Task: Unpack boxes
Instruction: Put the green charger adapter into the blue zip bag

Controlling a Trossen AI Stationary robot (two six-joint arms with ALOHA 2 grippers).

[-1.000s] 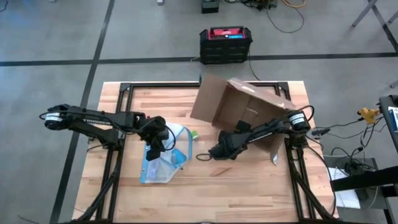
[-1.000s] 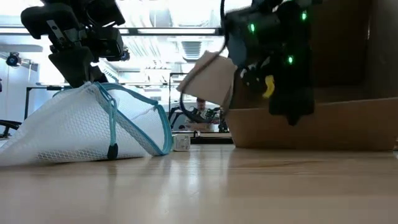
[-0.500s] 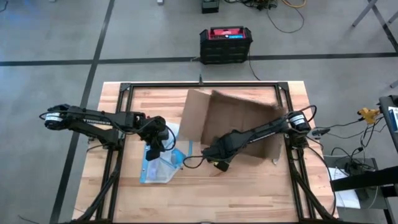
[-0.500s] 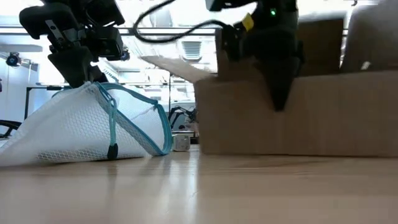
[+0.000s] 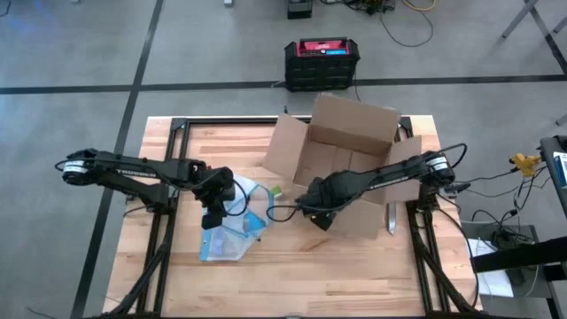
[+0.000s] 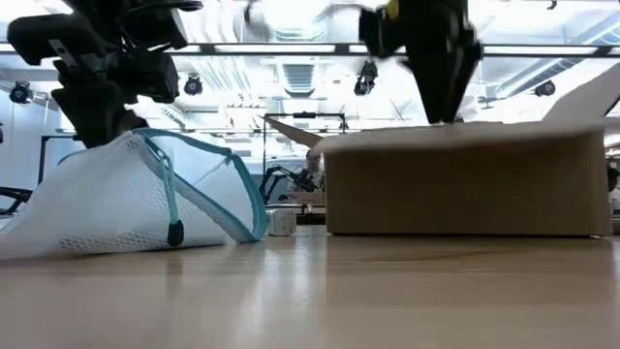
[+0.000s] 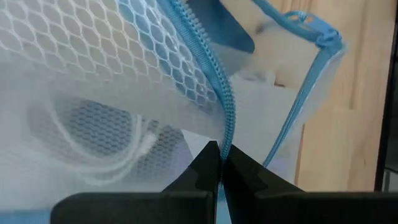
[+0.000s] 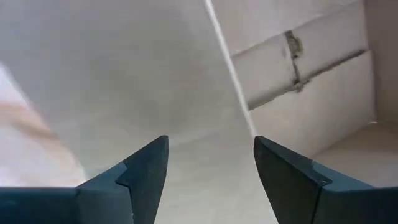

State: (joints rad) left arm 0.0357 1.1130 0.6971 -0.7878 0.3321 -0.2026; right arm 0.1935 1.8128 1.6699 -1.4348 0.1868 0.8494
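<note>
R gripper (image 5: 316,213) spread wide over brown cardboard box (image 5: 350,164), empty; L gripper (image 7: 221,163) pinches mesh bag's blue zip edge (image 7: 211,68).

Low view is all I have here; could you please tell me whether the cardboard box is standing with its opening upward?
Observer: Yes. From above, the cardboard box stands upright with all four flaps spread outward.
Operator: Thank you. Is the right claw holding any part of it?
Observer: No. The right claw is open, with the box's flap and rim visible between and beyond its fingers.
Operator: And what exactly is the left claw gripping?
Observer: The left claw is shut on the blue zipper edge of the mesh bag, which lies on the table to the left of the box.
</note>
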